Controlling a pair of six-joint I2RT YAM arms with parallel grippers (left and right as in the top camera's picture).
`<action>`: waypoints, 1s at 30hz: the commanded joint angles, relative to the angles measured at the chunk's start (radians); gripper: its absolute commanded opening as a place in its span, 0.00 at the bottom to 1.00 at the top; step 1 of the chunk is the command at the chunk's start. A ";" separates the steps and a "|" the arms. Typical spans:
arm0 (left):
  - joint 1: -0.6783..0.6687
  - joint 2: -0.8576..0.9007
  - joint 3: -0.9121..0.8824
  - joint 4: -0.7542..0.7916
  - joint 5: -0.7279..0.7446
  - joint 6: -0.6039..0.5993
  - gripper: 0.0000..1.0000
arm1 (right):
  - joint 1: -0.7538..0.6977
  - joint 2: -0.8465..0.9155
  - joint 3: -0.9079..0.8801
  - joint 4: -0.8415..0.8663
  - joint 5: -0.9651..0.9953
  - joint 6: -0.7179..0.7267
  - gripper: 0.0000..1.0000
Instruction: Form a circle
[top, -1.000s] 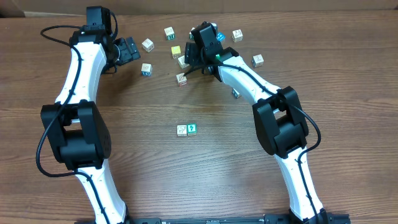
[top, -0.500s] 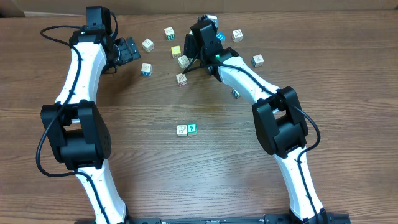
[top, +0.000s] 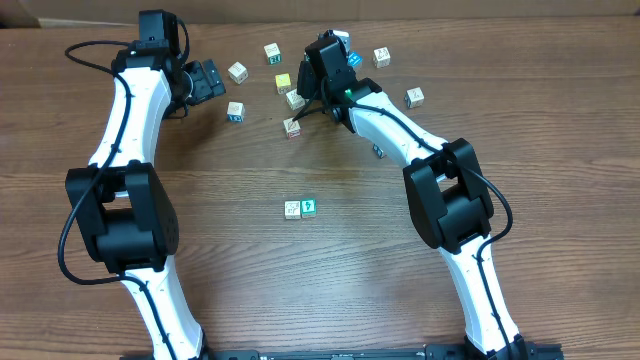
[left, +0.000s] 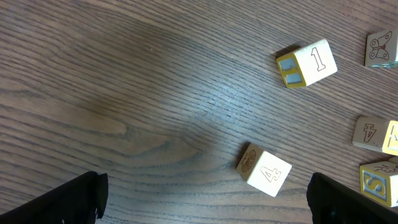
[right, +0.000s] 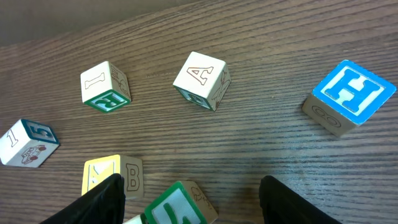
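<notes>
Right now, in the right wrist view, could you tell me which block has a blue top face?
The H block, far right; the A block and I block have cream tops.

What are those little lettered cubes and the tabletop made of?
The A block and H block look like pale wood with matte printed faces; their unpainted sides show. The table shows brown wood grain, possibly laminate.
</notes>
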 joint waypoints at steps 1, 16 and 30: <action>-0.007 -0.006 0.013 0.000 0.011 -0.021 1.00 | 0.006 0.016 -0.001 -0.002 0.000 0.016 0.66; -0.007 -0.006 0.013 0.000 0.011 -0.021 1.00 | 0.006 0.073 -0.011 0.005 0.001 0.064 0.66; -0.007 -0.006 0.013 0.000 0.011 -0.021 1.00 | -0.004 -0.035 -0.008 -0.181 0.000 0.063 0.56</action>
